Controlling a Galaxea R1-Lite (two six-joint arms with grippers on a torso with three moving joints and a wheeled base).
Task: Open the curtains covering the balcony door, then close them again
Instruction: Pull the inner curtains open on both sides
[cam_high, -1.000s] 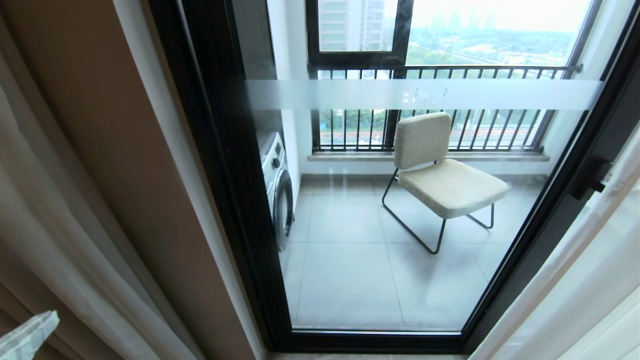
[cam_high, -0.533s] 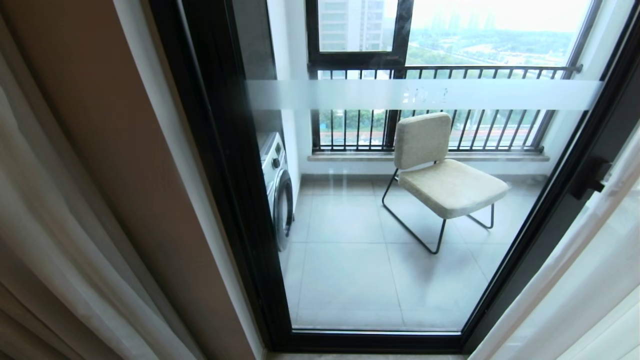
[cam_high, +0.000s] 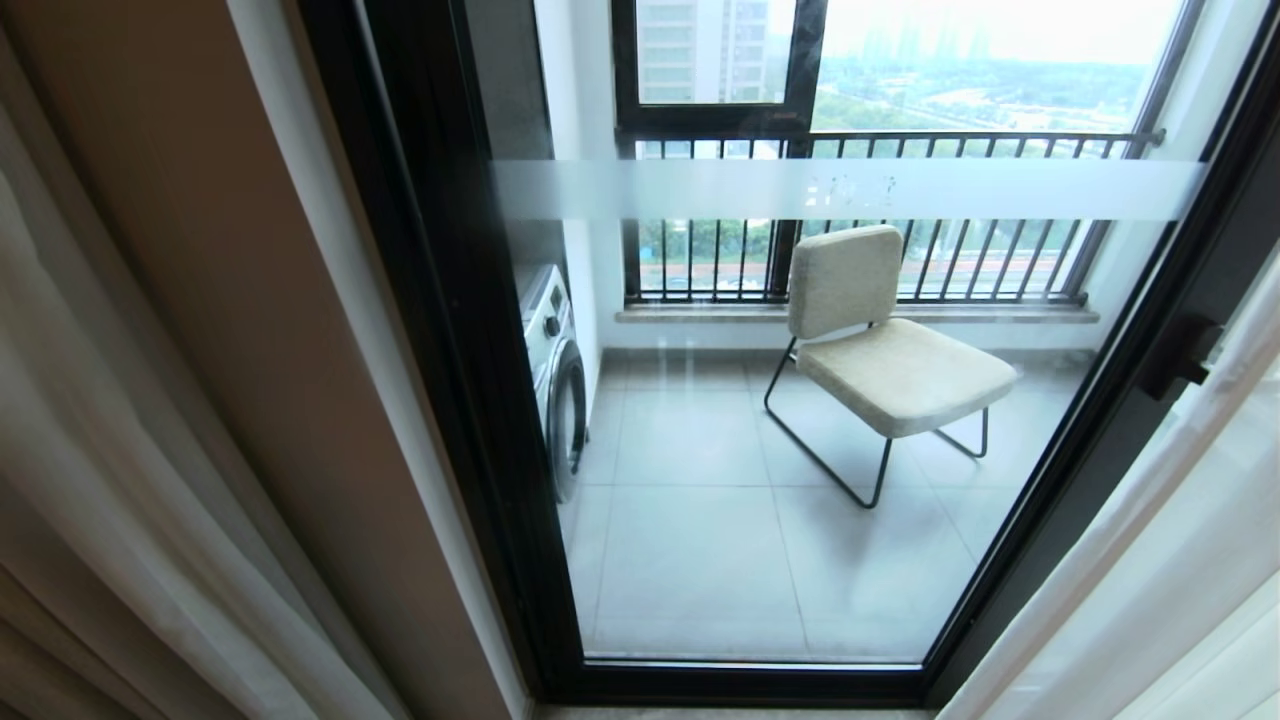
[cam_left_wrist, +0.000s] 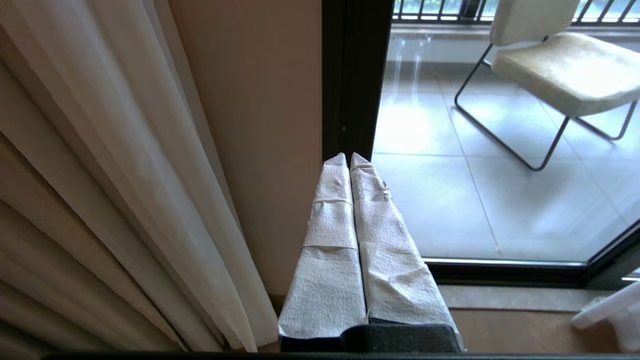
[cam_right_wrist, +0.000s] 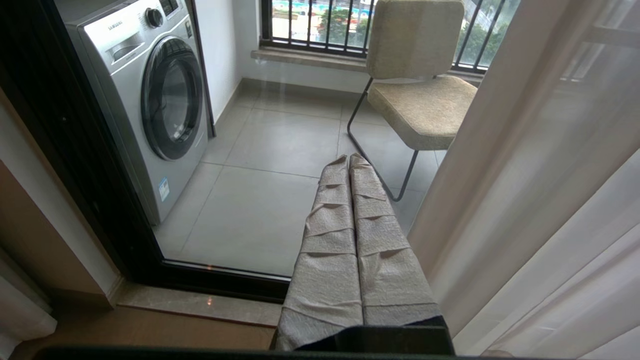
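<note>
Curtains of thick pale beige-grey pleated fabric hang at my left, their long folds running top to floor, drawn aside against a tan wall; thin white see-through sheers hang at my right, likewise drawn aside and falling lengthwise to the floor. Between them the balcony door stands uncovered: tall upright glass in a thick black frame, a frosted white band crossing it level, a small black handle on its right frame. Through the glass I see a beige cushioned chair on black wire legs, a silver front-loading washing machine and a black barred railing. My left gripper, wrapped in white crinkled covering, has its fingers pressed together on nothing, pointing at the door frame beside the pleated folds. My right gripper, wrapped the same, is also pressed closed and empty, pointing at the glass just beside the sheers.
</note>
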